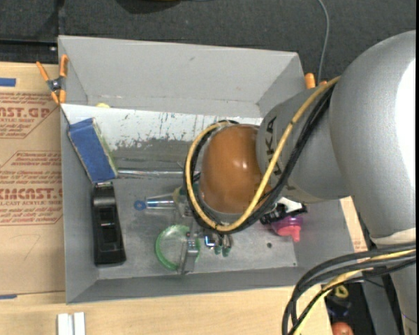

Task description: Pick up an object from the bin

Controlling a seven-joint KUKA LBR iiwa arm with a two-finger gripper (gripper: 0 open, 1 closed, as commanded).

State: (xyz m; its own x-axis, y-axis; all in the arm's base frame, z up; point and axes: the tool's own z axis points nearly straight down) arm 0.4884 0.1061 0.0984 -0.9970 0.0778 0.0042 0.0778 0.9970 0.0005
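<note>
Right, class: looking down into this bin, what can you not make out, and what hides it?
Camera view:
1. Pink thing at the right of the bin: its left part is hidden behind the arm.
2. Clear tube with a blue end: its right end is hidden under the orange wrist cover.
3. Green ring: the gripper overlaps its right side; contact cannot be told.

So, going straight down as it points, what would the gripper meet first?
Probably the clear green ring by the front wall of the bin; the gripper hangs at its right edge. Depth is unclear, so it might meet bare floor instead.
</note>
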